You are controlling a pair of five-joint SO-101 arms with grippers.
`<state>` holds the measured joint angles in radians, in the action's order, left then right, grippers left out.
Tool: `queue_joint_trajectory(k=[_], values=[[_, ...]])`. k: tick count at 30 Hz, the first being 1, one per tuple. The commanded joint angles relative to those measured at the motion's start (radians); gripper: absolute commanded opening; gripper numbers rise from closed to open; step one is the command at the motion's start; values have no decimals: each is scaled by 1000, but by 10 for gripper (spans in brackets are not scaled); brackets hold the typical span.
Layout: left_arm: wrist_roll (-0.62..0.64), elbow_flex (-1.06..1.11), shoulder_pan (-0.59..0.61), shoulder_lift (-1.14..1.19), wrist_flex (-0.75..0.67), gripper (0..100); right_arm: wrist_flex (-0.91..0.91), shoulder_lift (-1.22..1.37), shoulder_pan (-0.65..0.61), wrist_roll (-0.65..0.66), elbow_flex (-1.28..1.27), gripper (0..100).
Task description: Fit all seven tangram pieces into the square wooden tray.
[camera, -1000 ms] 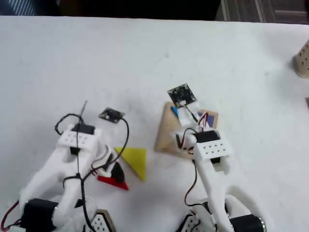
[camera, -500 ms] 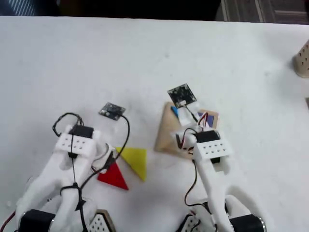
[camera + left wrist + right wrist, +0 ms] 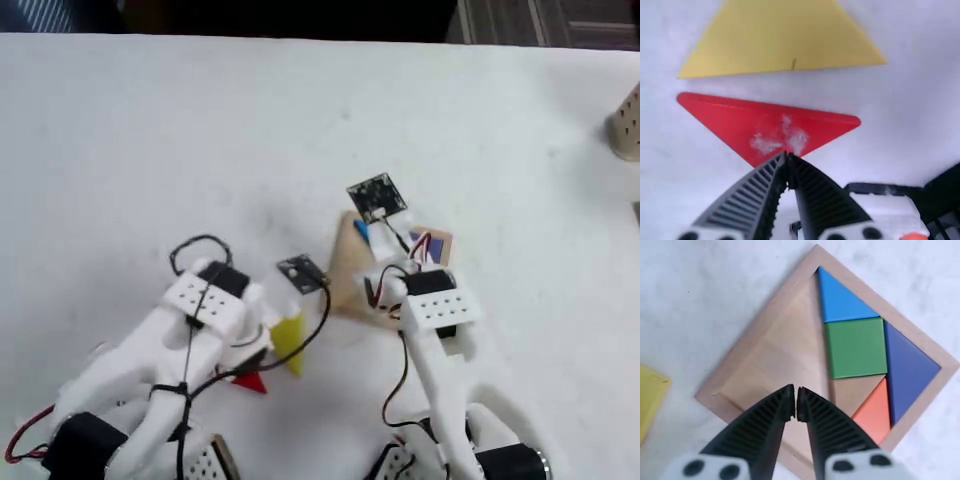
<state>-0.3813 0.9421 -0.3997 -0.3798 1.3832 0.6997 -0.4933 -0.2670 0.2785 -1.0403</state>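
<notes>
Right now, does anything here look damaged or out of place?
Yes: the red triangle has a whitish scuffed patch on its face, just ahead of the left gripper. It and the yellow triangle lie outside the tray.

Room is left in one half of the wooden tray (image 3: 782,360).
One side is seen bare; the other is filled by coloured pieces (image 3: 856,347). The bare side is overhung by the right gripper (image 3: 795,390), fingers pressed together. The yellow triangle (image 3: 785,40) and red triangle (image 3: 765,127) are partly covered from above by the left arm (image 3: 190,330). Wide white table (image 3: 300,120) is seen beyond both arms.
</notes>
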Motion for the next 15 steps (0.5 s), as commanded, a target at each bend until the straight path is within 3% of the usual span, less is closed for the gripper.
queue_joint_trajectory(k=[1,6,9,12,15], values=[[-37,-106,-62,12,87,20,-19,-25,13,11,5,20],[-72,-138,-73,203,78,20,-19,-25,13,11,6,20],[-107,-100,-82,315,-5,20,-18,-25,13,11,8,20],[-100,-40,-85,335,-124,20,-18,-25,21,11,9,20],[-77,-35,-45,337,-137,20,-18,-25,24,11,11,21]])
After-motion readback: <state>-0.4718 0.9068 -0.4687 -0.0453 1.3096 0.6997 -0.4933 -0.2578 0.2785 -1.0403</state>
